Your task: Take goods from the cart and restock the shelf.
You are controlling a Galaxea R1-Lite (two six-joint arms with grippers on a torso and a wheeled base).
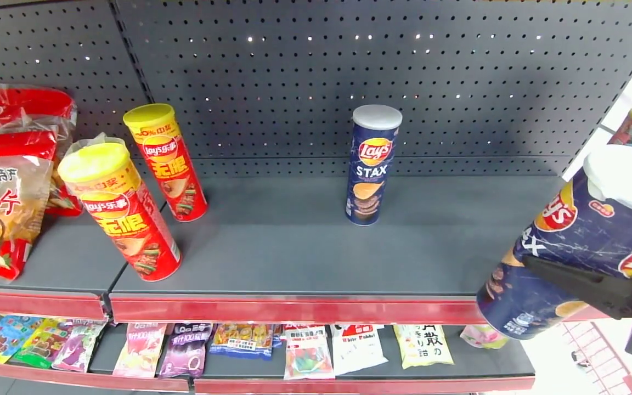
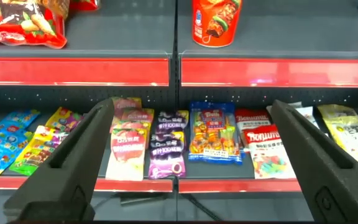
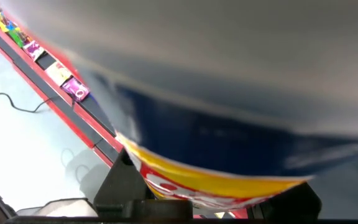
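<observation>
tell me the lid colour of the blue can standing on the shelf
Its lid is pale grey, clearest in the head view.

Matt perforated metal shelf (image 1: 305, 241), glossy canisters (image 1: 373, 164)

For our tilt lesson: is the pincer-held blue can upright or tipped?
Tipped: blue can slants, white lid upper right, base lower left.

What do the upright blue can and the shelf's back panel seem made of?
Blue can: probably cardboard tube, glossy printed wrap; pale lid looks plastic. Back panel: likely painted metal, matte dark grey, judging by its regular punched holes.
</observation>
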